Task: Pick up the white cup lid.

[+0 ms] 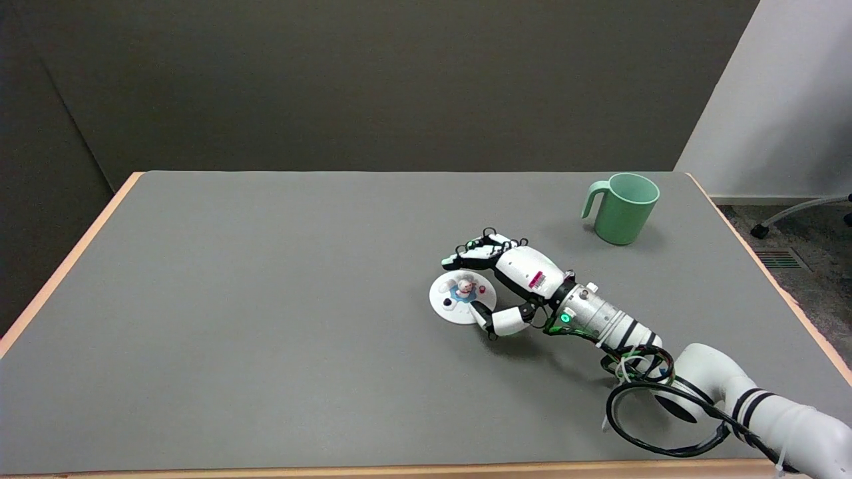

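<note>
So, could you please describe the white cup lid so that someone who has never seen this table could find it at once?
On the grey table, look right of centre, where the right hand reaches in. The white cup lid lies flat there, between the fingers and the thumb. It is a small round white disc with a little coloured figure on top, unlike the tall green mug at the far right corner.

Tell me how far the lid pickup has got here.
Done: the right hand has reached the lid, fingers at its far edge, thumb at its near edge. In hand: closing around it. Left: gripping and lifting; the lid lies flat on the table.
</note>
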